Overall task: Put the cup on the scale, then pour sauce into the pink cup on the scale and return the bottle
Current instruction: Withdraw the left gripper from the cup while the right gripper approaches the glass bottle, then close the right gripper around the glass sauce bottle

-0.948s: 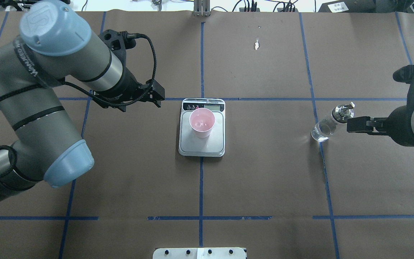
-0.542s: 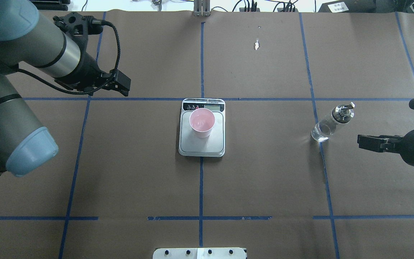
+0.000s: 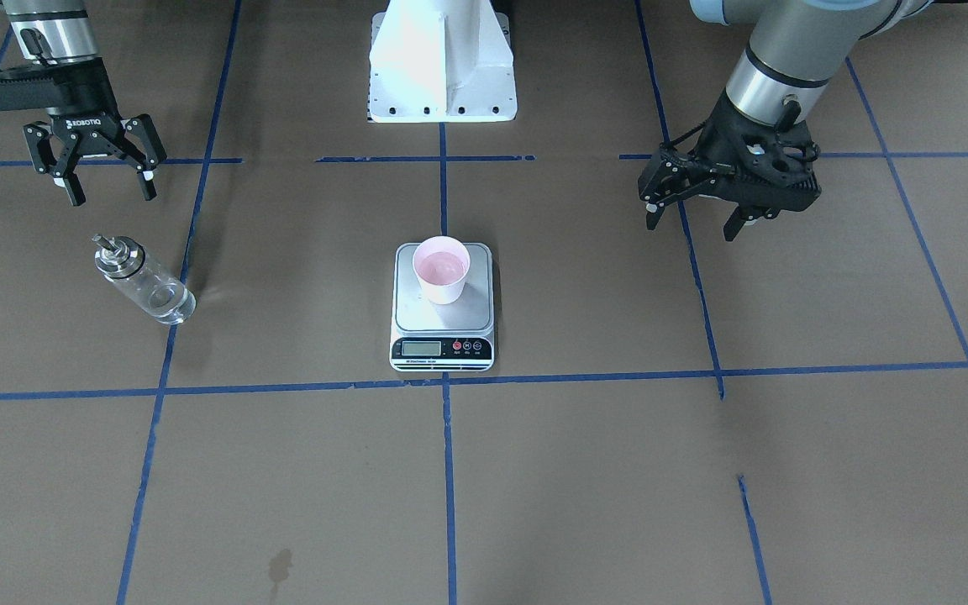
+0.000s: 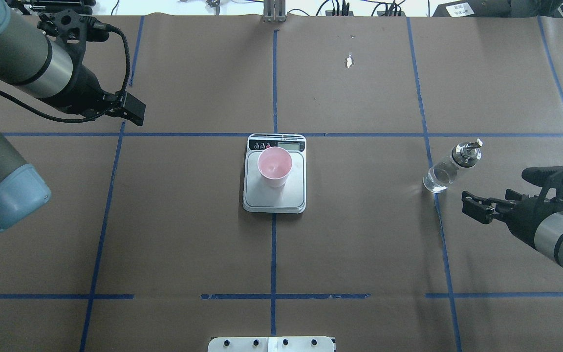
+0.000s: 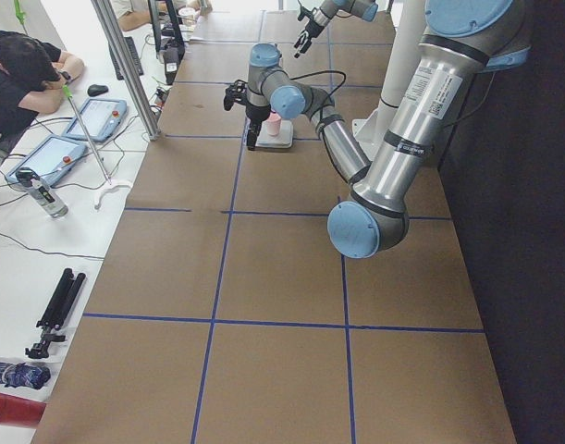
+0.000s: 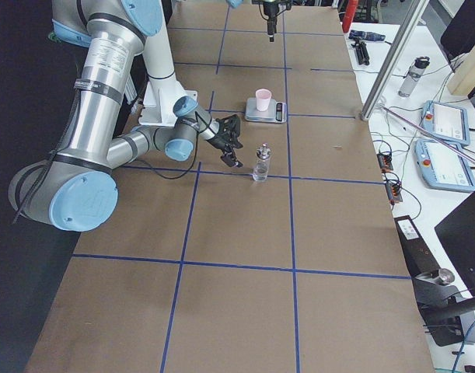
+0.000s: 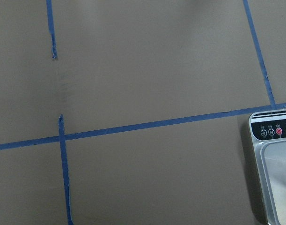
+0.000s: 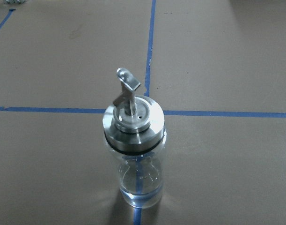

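Note:
The pink cup (image 4: pixel 274 166) stands upright on the steel platform of the scale (image 4: pixel 274 201) at the table's middle; both also show in the front view, cup (image 3: pixel 441 269) on scale (image 3: pixel 442 318). Its pink inside looks wet. The clear glass bottle (image 4: pixel 450 166) with its silver spout cap stands upright on the table at my right, on its own (image 3: pixel 144 281) (image 8: pixel 135 154). My right gripper (image 3: pixel 107 195) is open and empty, apart from the bottle on the robot's side (image 4: pixel 468 206). My left gripper (image 3: pixel 692 228) (image 4: pixel 135 110) is open and empty, far left of the scale.
Brown paper with blue tape lines covers the table. The white robot base plate (image 3: pixel 442 84) stands at the near edge. The scale's corner (image 7: pixel 274 140) shows in the left wrist view. Operators' desks with tablets (image 6: pixel 447 120) lie beyond the far edge.
My left gripper has drawn back to the left and away from the scale. My right gripper has come down towards the bottle's cap. Bottle and cup have not moved.

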